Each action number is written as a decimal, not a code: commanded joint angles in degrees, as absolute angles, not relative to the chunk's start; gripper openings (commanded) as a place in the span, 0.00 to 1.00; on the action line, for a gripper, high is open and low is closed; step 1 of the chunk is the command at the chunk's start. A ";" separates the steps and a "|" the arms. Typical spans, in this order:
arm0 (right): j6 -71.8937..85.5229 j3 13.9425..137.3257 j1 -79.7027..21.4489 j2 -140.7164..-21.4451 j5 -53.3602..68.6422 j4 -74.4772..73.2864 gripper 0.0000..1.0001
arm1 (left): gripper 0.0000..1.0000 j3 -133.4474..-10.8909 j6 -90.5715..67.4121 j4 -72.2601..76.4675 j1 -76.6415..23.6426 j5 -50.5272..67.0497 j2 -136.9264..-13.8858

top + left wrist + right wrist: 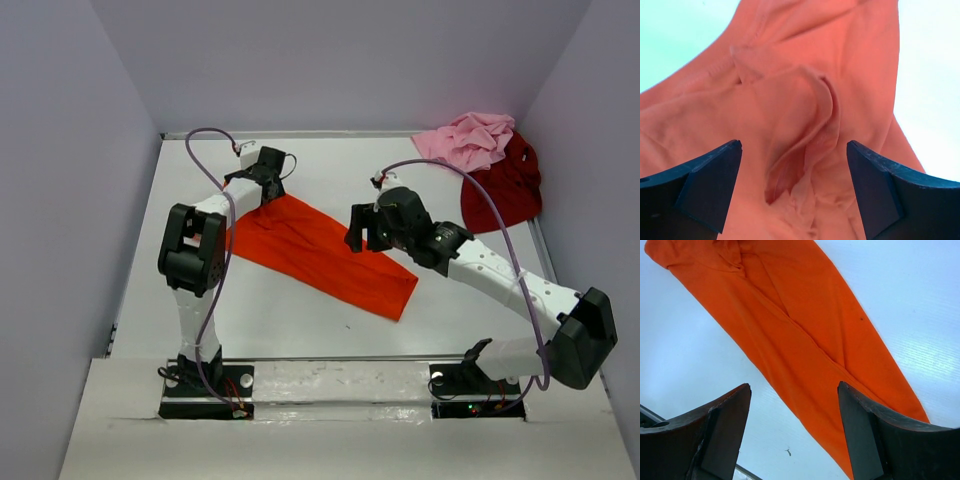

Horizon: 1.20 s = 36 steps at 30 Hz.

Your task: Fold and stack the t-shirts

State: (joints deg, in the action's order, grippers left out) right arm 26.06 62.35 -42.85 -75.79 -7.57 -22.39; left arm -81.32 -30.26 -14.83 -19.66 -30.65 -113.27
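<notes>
Nearest me, bare white surface [300, 325], smooth, faint ribbed grain, likely slick under cloth. On it the orange t-shirt [320, 255] lies mid-surface as a long narrow strip, already doubled lengthwise, near end pointing to 5 o'clock, far end to 10 o'clock. My right fingers [705, 440] hang over the strip's 3 o'clock side, spread apart, nothing between them, dark blunt wedge tips, cloth below them flat with one long crease down it. My left fingers [700, 185] are at the strip's far end, spread wide, empty, poised over a raised pucker of orange knit with a stitched seam beside it. My read: the shirt is light, limp, matte jersey, no stiffness, it will sag and drag, layers may slip apart. Best pinch through both layers at the end corners or hem, not mid-panel; the left pucker is an easy bite but may catch only the top layer. Farthest, at 1 to 2 o'clock in the back corner, the pink t-shirt [470, 140] is crumpled on top of the dark red t-shirt [505, 190], both unfolded, touching, well apart from the orange one.
</notes>
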 commanded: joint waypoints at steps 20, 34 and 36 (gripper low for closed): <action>25.31 60.91 -43.24 -76.64 -6.86 -23.20 0.76 | 0.94 -83.14 -30.41 -14.68 -15.03 -34.89 -104.51; 25.14 60.03 -43.24 -75.41 -5.45 -22.68 0.76 | 0.95 -77.17 -34.10 -17.14 -15.03 -36.39 -104.94; 25.14 59.50 -43.24 -75.06 -5.97 -22.68 0.76 | 0.95 -77.17 -34.28 -17.22 -15.03 -36.56 -105.38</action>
